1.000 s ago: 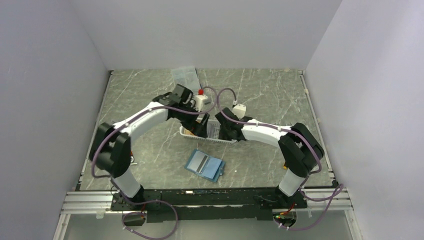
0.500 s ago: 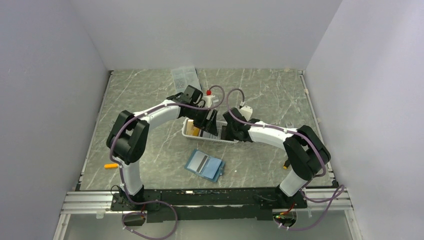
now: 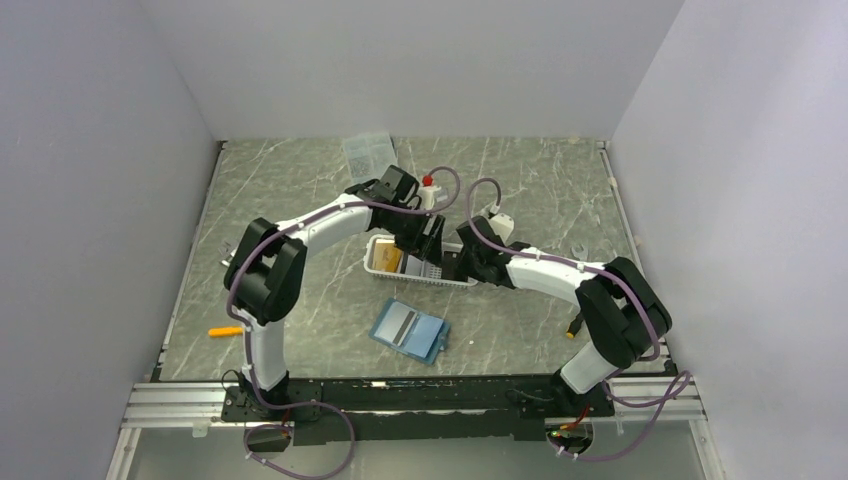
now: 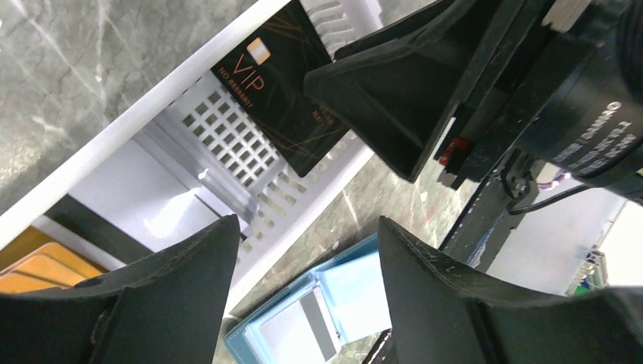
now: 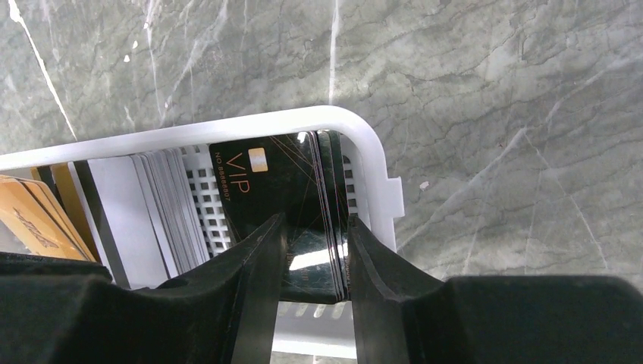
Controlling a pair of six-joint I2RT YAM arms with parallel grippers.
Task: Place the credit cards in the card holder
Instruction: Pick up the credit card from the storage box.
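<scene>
Marble table (image 3: pixel 300 180) from above: both arms crowd the white basket (image 3: pixel 372 264), with the open card holder (image 3: pixel 410 332) just nearer on the table. Left wrist: my left tool (image 4: pixel 307 235) gapes empty over the basket. Right wrist: my right tool (image 5: pixel 315 227) is closing around the black cards (image 5: pixel 265 174) beside the end wall, the pick-up step, I judge; next, lift straight past the rim.

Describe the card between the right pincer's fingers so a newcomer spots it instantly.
Mid-table sits a white slatted basket. At its right end, the right pincer straddles a black card. Unlike the grey cards and gold cards beside it, it carries gold "VIP" lettering.
</scene>
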